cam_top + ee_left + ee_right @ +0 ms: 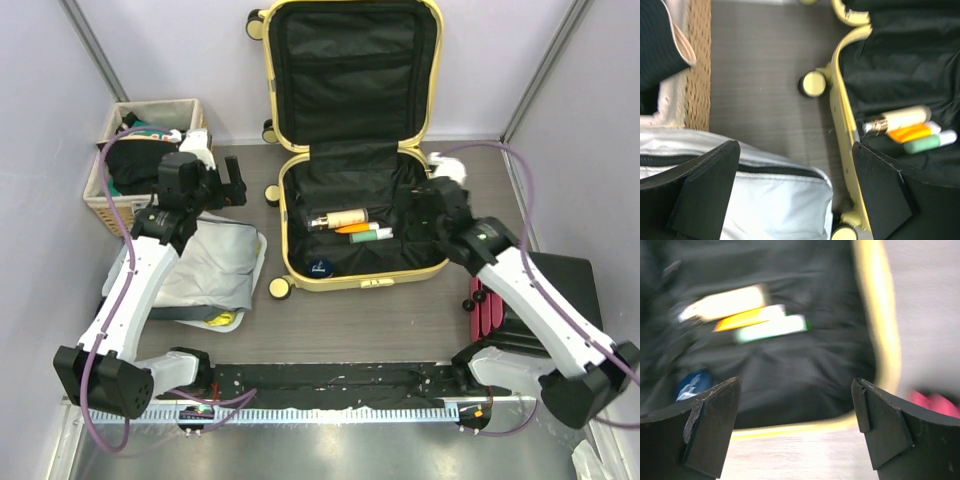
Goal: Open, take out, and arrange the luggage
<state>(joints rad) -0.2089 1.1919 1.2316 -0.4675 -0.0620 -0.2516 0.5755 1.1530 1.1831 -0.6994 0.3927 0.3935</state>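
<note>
the left arm (135, 280) rises from its base and leans forward, its left hand (232, 188) pointing right, 2 fingers spread wide with nothing between them. the right arm (530, 290) stretches forward and left, its right hand (410, 212) equally wide and empty.

The luggage (352, 150) had a smooth, hard yellow shell, plastic by its look, with a slight sheen. Its lining (350, 70) was matt black cloth, creased. The tubes (350, 227) inside looked like smooth plastic. The basket (103, 215) was rough woven wicker. The bag (210, 262) was smooth grey cloth with a soft sheen. The table (380, 322) showed matt, dark wood grain. The jaws were matt black, scuffed at the edges.
</note>
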